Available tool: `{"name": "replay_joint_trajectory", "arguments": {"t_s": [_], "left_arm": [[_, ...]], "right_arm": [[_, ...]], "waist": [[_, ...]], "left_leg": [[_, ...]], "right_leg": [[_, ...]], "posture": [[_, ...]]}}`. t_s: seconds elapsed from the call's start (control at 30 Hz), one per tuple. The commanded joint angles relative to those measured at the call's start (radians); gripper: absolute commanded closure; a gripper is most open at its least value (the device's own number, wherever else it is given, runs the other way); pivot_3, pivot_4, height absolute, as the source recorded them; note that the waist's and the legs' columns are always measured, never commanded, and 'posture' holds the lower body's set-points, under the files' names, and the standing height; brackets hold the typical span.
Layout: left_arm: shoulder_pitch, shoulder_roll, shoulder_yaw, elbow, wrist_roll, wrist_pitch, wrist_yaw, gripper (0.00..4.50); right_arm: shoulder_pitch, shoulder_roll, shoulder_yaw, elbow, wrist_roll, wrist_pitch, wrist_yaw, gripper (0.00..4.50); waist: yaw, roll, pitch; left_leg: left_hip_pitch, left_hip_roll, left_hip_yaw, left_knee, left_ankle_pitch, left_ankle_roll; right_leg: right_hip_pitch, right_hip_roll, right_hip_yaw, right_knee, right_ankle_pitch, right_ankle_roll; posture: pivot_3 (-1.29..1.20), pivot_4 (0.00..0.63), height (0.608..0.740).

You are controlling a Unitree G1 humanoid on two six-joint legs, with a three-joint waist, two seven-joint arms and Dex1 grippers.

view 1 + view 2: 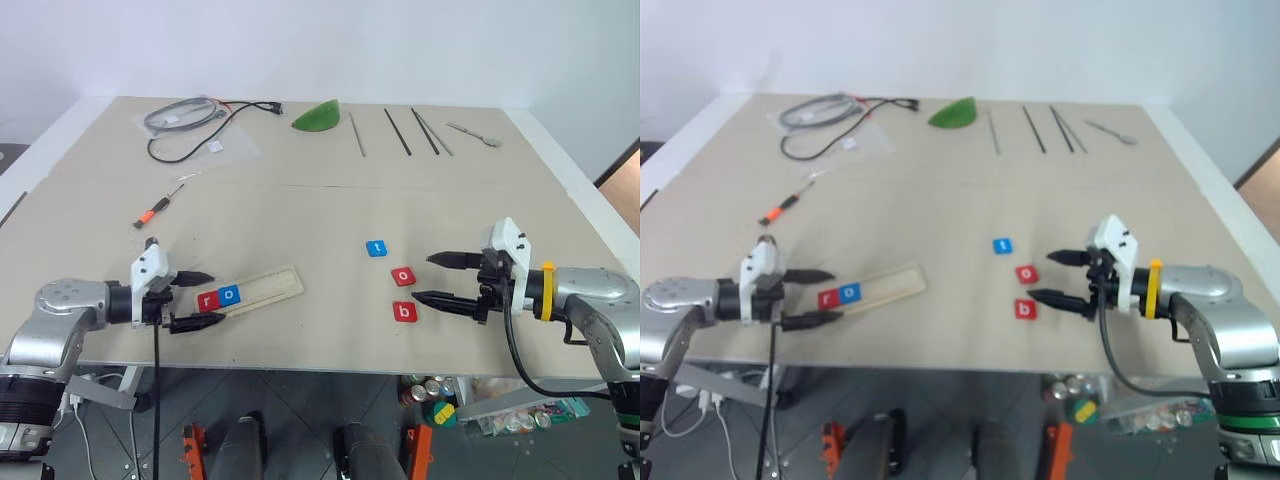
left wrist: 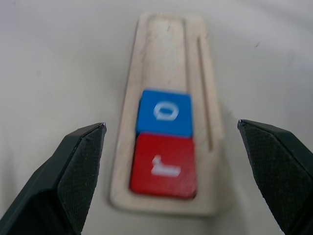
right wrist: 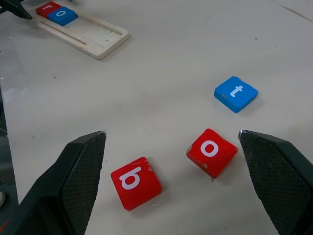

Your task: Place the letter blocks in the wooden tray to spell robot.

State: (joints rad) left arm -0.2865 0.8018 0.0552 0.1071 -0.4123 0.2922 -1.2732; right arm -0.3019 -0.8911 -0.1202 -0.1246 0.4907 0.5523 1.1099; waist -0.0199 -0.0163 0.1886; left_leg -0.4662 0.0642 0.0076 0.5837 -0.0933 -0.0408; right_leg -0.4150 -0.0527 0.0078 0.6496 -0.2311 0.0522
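The wooden tray [image 1: 262, 291] lies slanted on the table's front left. A red "r" block [image 1: 209, 300] and a blue "o" block [image 1: 230, 295] sit side by side at its near end. My left gripper [image 1: 200, 299] is open, its fingers on either side of that end with nothing between them. Three letter blocks lie loose further right: a blue "t" [image 1: 376, 248], a red "o" [image 1: 403, 277] and a red "b" [image 1: 405, 312]. My right gripper [image 1: 432, 277] stands open and empty just right of the red "o" and "b".
Along the back of the table lie a bagged cable [image 1: 190, 120], a green leaf-shaped piece [image 1: 318, 118], several thin dark rods [image 1: 397, 131] and a spoon [image 1: 476, 134]. A small orange-handled screwdriver [image 1: 155, 210] lies at mid left. The table's front edge runs just below both grippers.
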Motion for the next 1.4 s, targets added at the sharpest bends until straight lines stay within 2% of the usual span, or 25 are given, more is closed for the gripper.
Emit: {"name": "replay_joint_trajectory", "arguments": {"t_s": [0.03,0.23,0.43,0.63,0.93,0.97,1.07,1.2,1.4], "left_arm": [[0.042,0.044,0.026,-0.050,0.000,-0.005,-0.016,0.00],[0.080,0.066,0.014,-0.015,0.057,-0.080,0.005,0.00],[0.060,0.043,-0.005,0.036,0.103,-0.151,0.036,0.00],[0.053,0.013,-0.020,0.029,0.106,-0.151,0.048,0.00],[0.067,-0.006,-0.046,0.016,0.104,-0.102,0.044,0.00],[0.069,-0.007,-0.045,0.017,0.102,-0.100,0.045,0.53],[0.070,-0.011,-0.043,0.018,0.091,-0.089,0.036,1.30],[0.056,-0.017,-0.054,0.030,0.101,-0.097,0.034,1.30],[-0.052,-0.060,-0.122,0.126,0.182,-0.238,0.007,1.30]], "right_arm": [[0.002,-0.009,-0.033,-0.044,0.027,0.006,0.001,0.02],[-0.002,-0.008,-0.023,-0.110,0.064,0.030,0.017,0.02],[-0.045,0.006,-0.002,-0.215,0.132,0.069,0.017,0.02],[-0.060,0.009,0.017,-0.287,0.166,0.095,0.002,0.02],[-0.059,0.001,0.020,-0.281,0.156,0.090,-0.001,0.02],[-0.059,0.002,0.021,-0.280,0.155,0.089,-0.002,0.00],[-0.059,0.002,0.022,-0.280,0.152,0.087,-0.001,0.00],[-0.063,0.002,0.025,-0.276,0.149,0.085,0.000,0.00],[-0.092,-0.008,0.013,-0.240,0.143,0.078,0.011,0.00]], "waist": [[-0.001,0.000,0.000],[-0.001,0.001,-0.001],[-0.001,0.001,-0.001],[0.001,0.001,-0.001],[0.003,0.001,-0.002],[0.003,0.001,-0.003],[0.003,0.001,-0.004],[0.003,0.001,-0.004],[0.018,0.002,-0.005]], "left_leg": [[0.000,0.000,0.000,0.000,0.000,0.000],[0.001,0.001,0.000,0.000,0.000,0.000],[0.001,0.001,0.000,0.000,-0.001,-0.001],[0.002,0.001,0.002,0.000,-0.001,-0.002],[0.002,0.000,0.007,0.000,-0.002,-0.001],[0.002,0.000,0.007,0.000,-0.002,-0.001],[0.002,0.000,0.008,0.000,-0.002,-0.001],[0.002,0.000,0.008,0.000,-0.002,-0.001],[0.002,0.000,0.010,0.001,-0.002,0.000]], "right_leg": [[0.000,0.000,0.000,0.000,0.000,0.000],[0.000,0.001,0.001,0.000,0.000,0.000],[-0.001,0.000,0.001,0.000,0.001,-0.002],[-0.003,-0.001,0.001,0.000,0.002,-0.003],[-0.003,-0.005,0.001,0.000,0.002,-0.003],[-0.003,-0.005,0.001,0.000,0.002,-0.003],[-0.003,-0.005,0.001,0.000,0.002,-0.002],[-0.003,-0.005,0.001,0.000,0.001,-0.002],[-0.002,-0.006,0.000,0.000,0.002,-0.002]], "posture": [[0.00,0.150,0.740],[0.00,0.150,0.740],[0.00,0.150,0.740],[0.00,0.150,0.740],[0.00,0.150,0.740],[0.00,0.150,0.740],[0.00,0.150,0.740],[0.00,0.150,0.740],[0.00,0.150,0.740]]}}
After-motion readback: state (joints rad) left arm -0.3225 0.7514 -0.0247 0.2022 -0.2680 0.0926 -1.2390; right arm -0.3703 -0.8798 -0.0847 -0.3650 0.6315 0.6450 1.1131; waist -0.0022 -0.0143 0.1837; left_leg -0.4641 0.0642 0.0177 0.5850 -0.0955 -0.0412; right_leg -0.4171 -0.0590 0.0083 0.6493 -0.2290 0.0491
